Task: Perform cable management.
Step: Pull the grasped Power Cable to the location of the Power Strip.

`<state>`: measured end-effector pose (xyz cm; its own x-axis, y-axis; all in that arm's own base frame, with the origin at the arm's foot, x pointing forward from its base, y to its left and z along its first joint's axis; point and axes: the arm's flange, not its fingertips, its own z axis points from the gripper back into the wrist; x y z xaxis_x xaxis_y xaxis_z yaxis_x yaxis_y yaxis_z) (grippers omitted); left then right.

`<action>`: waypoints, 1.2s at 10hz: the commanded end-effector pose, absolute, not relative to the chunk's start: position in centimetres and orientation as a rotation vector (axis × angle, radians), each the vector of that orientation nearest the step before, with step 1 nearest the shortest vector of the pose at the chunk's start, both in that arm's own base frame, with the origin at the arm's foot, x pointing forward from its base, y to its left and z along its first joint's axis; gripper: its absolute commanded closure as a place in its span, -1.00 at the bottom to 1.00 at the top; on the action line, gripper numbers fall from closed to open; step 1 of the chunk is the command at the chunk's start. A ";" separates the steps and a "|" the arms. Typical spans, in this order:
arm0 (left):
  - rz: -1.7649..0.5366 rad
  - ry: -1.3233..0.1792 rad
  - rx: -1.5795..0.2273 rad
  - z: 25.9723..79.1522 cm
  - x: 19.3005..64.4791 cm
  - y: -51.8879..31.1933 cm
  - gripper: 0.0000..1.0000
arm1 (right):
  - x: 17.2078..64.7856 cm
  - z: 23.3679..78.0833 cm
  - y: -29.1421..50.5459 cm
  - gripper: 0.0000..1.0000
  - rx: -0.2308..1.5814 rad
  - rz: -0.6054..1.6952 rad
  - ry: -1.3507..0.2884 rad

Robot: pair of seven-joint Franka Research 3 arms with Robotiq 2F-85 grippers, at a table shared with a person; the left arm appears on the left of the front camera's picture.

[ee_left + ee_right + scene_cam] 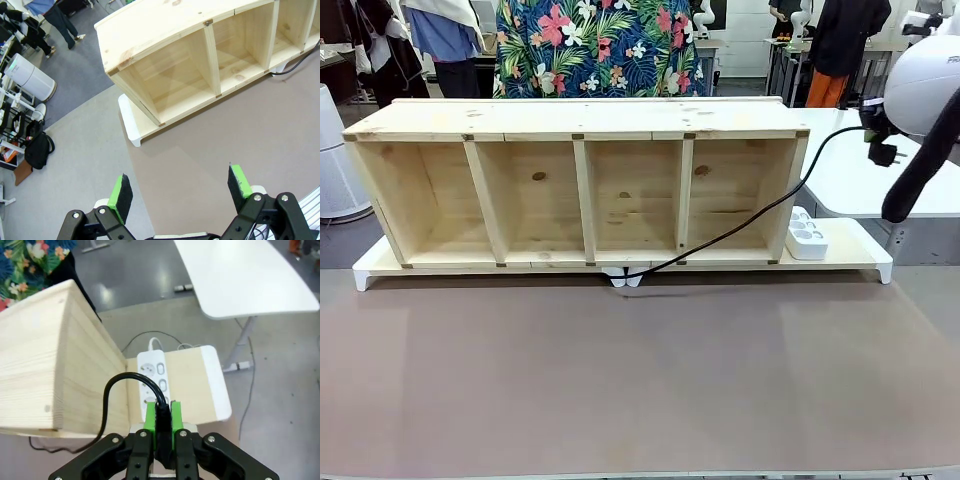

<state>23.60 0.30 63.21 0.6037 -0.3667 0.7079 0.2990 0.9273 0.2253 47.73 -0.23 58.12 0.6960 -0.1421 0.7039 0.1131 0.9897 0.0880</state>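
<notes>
Pinching cable (105, 400) tight in right gripper (162, 424), bottom centre, over power strip (150, 371). Hovering left gripper (179, 186) spread open, empty, bottom of frame, below shelf (170, 40).

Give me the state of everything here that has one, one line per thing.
cable: unplugged, plug end clamped and held in the air, the rest trailing across the shelf front.
right gripper: shut on the cable.
left gripper: open, empty.
power strip: lying flat beside the shelf, visible sockets empty.
wooden shelf: upright, all four compartments empty.
</notes>
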 end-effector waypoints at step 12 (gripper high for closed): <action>-0.370 -0.849 0.083 63.3 23.9 0.2 -1.00 | 51.3 55.9 0.0 0.71 0.033 -0.127 -0.741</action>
<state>23.60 0.30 63.21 0.6037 -0.3667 0.7079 0.2990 0.9273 0.2254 51.42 -0.03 55.93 0.7324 -0.1296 0.6685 0.1049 0.9915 0.0774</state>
